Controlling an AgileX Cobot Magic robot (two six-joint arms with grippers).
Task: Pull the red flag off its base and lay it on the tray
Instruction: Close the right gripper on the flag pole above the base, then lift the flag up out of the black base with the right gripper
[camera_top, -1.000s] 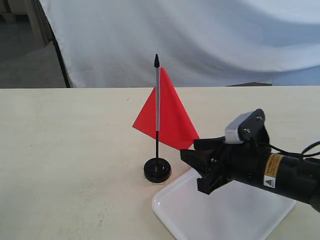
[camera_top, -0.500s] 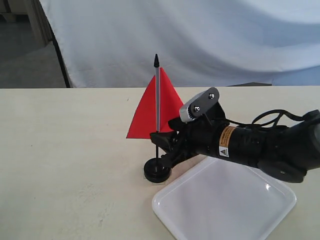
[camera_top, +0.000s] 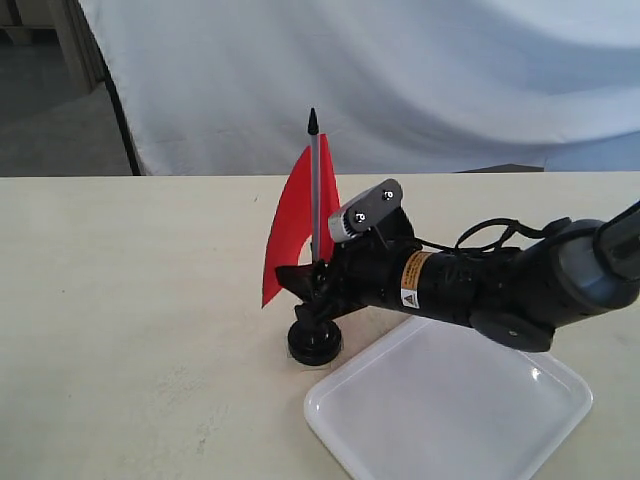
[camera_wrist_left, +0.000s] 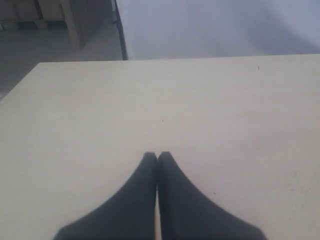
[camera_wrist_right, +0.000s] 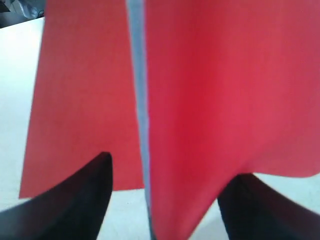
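The right hand (camera_top: 313, 285) is closing in on the flag (camera_top: 290, 230). A second ago it was hanging over the tray (camera_top: 450, 425), clear of the cloth; now it is reaching across the tray's far corner and sitting at the stick (camera_top: 315, 185), low down, just above the base (camera_top: 314, 343). The arm is pushing the cloth aside as it comes, so the red that was spreading toward the tray is now folding into a narrow strip on the far side of the stick. The base and tray are lying where they were on the bench (camera_top: 130, 300). The flag is standing upright, plugged in the base, with the base just beside the tray's corner. The stick's long axis is running straight up, and the hand is coming at it level from the side, so the fingers are crossing it squarely. In the right wrist view the stick (camera_wrist_right: 136, 75) is running up between the two dark fingers (camera_wrist_right: 80, 200), which are standing wide apart with cloth (camera_wrist_right: 210, 100) filling the gap, so the hand is open around the stick and, as far as I can judge, gripping nothing yet. The coming move is looking like a squeeze on the stick and then a pull straight up along it. The left hand (camera_wrist_left: 156, 159) is hovering over bare bench with its fingers pressed together on nothing, out of the exterior view, so the right arm is plainly the nearer one.
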